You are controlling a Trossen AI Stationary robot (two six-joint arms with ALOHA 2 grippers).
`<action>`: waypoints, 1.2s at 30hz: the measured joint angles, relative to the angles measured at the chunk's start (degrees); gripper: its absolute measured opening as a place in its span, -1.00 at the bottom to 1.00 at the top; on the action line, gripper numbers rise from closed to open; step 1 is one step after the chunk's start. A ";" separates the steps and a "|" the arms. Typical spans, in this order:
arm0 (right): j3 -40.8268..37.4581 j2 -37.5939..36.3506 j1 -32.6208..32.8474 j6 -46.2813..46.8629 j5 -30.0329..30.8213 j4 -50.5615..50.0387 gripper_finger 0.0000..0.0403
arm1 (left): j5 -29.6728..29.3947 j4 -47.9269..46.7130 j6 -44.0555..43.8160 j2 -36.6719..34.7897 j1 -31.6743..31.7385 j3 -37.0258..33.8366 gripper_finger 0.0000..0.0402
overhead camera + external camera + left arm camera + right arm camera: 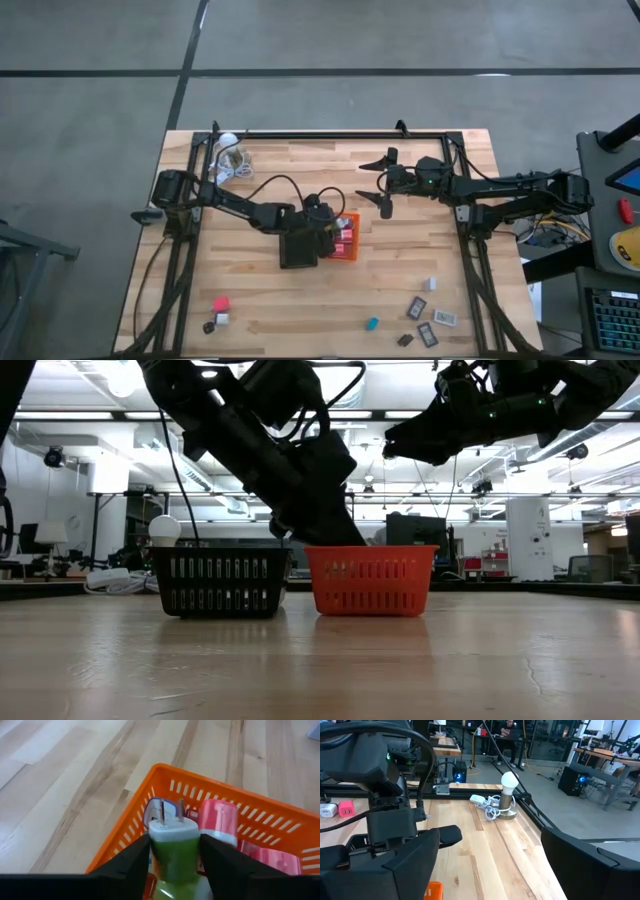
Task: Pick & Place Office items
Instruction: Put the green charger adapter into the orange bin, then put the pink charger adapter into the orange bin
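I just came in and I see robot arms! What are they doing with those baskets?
The robot is tidying small office things into baskets. Its left gripper is over the orange basket, with a green plug between its fingers, about to drop in beside some pink pieces. A black basket sits next to the orange one. The right gripper waits open in the air farther back. More little pieces lie on the table, not yet picked up.
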 joint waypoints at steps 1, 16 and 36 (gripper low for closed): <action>-0.01 0.00 0.00 0.00 0.00 0.00 0.73 | 0.03 0.03 0.00 0.00 0.00 0.00 -0.04; -0.01 0.02 0.02 0.00 0.00 0.00 0.70 | 0.22 -0.12 0.23 -0.47 0.00 0.00 0.18; -0.01 0.07 0.07 0.00 0.00 0.06 0.70 | -1.17 -26.34 -14.81 -23.47 -11.91 0.22 0.18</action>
